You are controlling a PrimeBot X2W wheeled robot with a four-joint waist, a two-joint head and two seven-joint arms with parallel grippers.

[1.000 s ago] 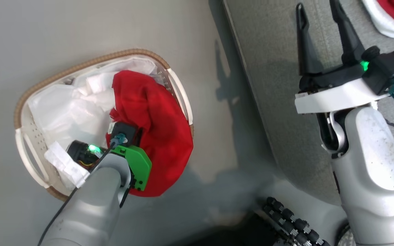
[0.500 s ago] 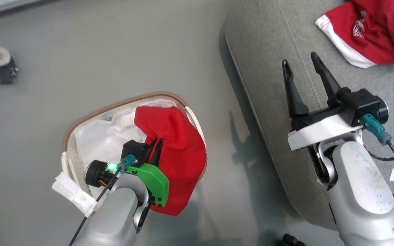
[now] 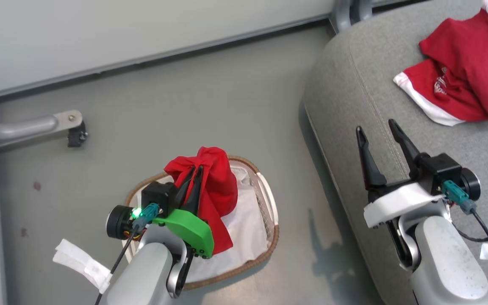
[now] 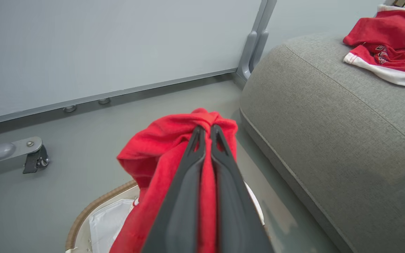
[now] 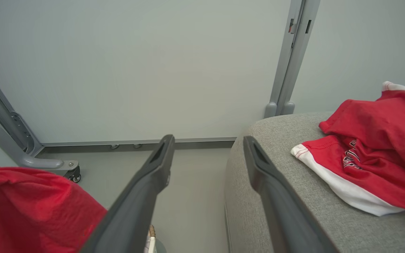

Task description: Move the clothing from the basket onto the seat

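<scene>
My left gripper (image 3: 196,170) (image 4: 204,128) is shut on a bunched red garment (image 3: 212,190) (image 4: 160,154) (image 5: 30,207), held up above the basket (image 3: 269,237) (image 4: 83,218) with its tail hanging down toward the white liner (image 3: 244,228). A second red garment (image 3: 464,80) (image 4: 389,52) (image 5: 371,158) with white trim and lettering lies on the grey seat (image 3: 345,97) (image 4: 329,116) (image 5: 258,168) at the right. My right gripper (image 3: 377,129) (image 5: 207,140) stands open over the seat's left edge, with nothing between its fingers.
A grey wall panel (image 3: 142,29) runs along the back, with a metal frame leg and caster (image 3: 72,135) (image 4: 33,158) on the floor at the left. An upright post (image 5: 290,59) stands behind the seat. Grey floor (image 3: 210,106) lies between basket and seat.
My left gripper has lifted the red garment up out of the basket. The head camera has tilted up, so the wall and more of the seat now show.
</scene>
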